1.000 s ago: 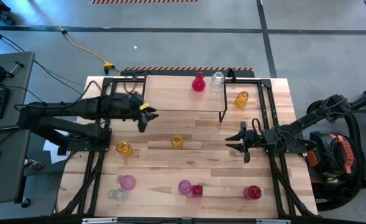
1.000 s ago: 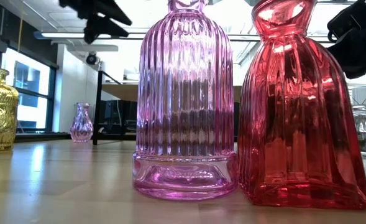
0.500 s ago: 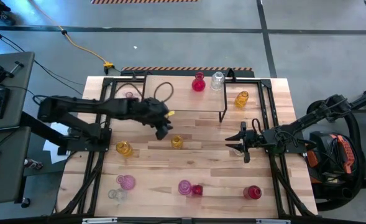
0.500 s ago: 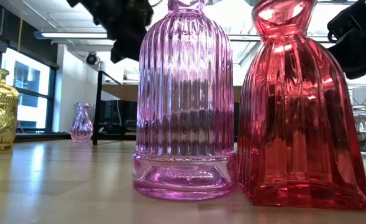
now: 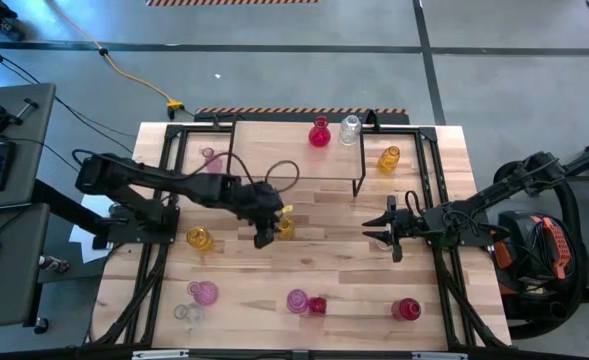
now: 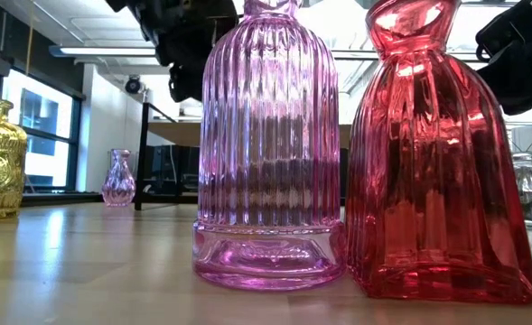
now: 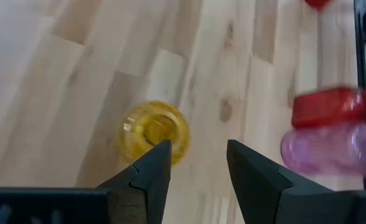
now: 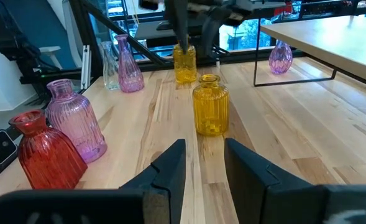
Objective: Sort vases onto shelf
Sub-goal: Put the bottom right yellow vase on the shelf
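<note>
My left gripper [image 5: 267, 236] is open and hangs over the middle of the table, pointing down. A small yellow vase [image 5: 284, 228] stands upright on its base just beside the gripper. In the left wrist view this vase [image 7: 155, 130] lies just beyond one fingertip, outside the gap of my left gripper [image 7: 198, 158], and is not touched. My right gripper [image 5: 389, 228] is open and empty, low over the table's right part, facing the same yellow vase [image 8: 210, 104]. The shelf [image 5: 299, 150] stands at the far middle, with a red vase [image 5: 319, 133] and a clear vase [image 5: 350, 128] at its far edge.
Other vases stand on the table: amber [image 5: 389, 158] right of the shelf, pink [image 5: 211, 157] left of it, yellow [image 5: 200, 238] at the left, pink [image 5: 203, 292] and clear [image 5: 184, 312] near left, pink [image 5: 297, 300] beside red [image 5: 317, 305], and red [image 5: 406, 309] near right.
My left gripper has swung from beside the shelf's left end toward the table's right and near edges. It has come down next to the yellow vase in the middle. The vases have stayed where they were.
</note>
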Controlling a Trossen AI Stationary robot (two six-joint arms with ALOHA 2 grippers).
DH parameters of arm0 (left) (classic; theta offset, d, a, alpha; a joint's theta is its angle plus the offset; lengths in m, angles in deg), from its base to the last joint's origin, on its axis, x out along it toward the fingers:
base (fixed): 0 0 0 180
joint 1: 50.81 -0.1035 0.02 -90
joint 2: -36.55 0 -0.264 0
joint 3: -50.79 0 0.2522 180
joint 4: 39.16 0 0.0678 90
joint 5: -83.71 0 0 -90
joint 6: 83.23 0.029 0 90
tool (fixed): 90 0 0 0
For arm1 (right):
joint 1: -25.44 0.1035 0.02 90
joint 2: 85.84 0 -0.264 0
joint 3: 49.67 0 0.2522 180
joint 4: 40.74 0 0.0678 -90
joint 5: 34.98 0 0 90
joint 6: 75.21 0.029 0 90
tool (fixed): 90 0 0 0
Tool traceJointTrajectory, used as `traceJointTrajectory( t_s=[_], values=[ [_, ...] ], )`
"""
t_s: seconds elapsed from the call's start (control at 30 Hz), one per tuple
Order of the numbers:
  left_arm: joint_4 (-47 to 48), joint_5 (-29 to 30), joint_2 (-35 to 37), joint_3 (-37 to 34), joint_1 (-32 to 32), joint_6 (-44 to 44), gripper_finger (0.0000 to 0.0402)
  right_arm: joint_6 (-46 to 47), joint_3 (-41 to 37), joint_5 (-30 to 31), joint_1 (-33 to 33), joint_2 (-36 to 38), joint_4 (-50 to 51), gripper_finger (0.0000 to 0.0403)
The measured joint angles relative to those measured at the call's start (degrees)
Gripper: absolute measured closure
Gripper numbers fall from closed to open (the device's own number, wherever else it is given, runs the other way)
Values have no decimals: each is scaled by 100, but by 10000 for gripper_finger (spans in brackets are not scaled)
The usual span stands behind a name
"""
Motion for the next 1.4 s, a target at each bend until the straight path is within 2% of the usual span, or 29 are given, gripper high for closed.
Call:
traceJointTrajectory(
  t_s=[0.2, 0.67, 1.4],
  values=[
    [-229, 10, -245, -2, 94, 480, 254, 0, 0, -4, 0, 0, 0, 308],
    [-291, 439, -250, -2, 299, 2137, 254, 1, 0, -9, 0, 0, 2, 308],
    [-286, 513, -608, -15, 202, 2350, 254, 2, 0, -13, 0, -7, 129, 308]
  ],
)
